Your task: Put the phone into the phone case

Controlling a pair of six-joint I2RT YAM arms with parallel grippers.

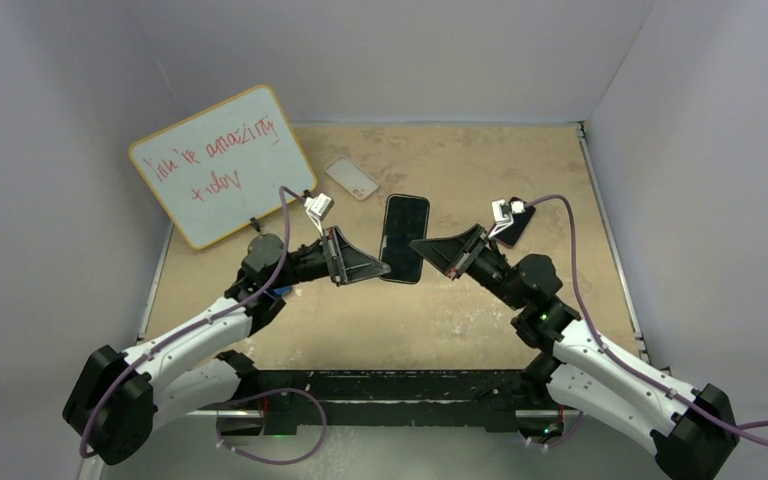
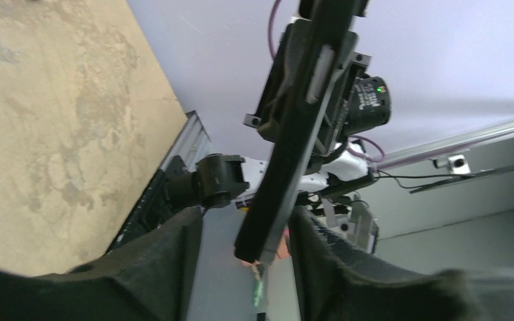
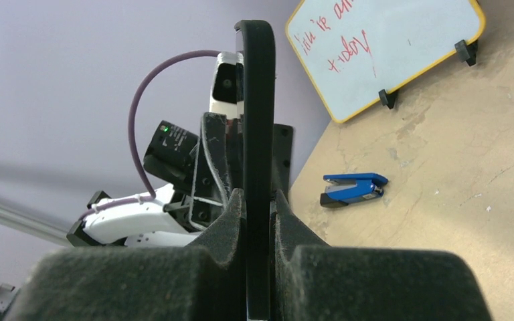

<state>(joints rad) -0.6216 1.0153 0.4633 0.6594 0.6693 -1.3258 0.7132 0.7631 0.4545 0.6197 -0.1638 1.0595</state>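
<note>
The black phone (image 1: 405, 238) hangs in the air above the table's middle, between my two grippers. My right gripper (image 1: 442, 252) is shut on its right edge. In the right wrist view the phone (image 3: 257, 100) stands edge-on, clamped between both pads, with the gripper (image 3: 258, 195) closed tight on it. My left gripper (image 1: 362, 263) is at the phone's left edge. In the left wrist view the phone (image 2: 301, 127) sits between the spread fingers of that gripper (image 2: 246, 214), with a gap on each side. The clear phone case (image 1: 352, 177) lies flat on the table behind the phone.
A whiteboard (image 1: 222, 165) with red writing leans at the back left; it also shows in the right wrist view (image 3: 381, 47). A blue stapler (image 3: 351, 188) lies on the table under the left arm. White walls enclose the table on three sides.
</note>
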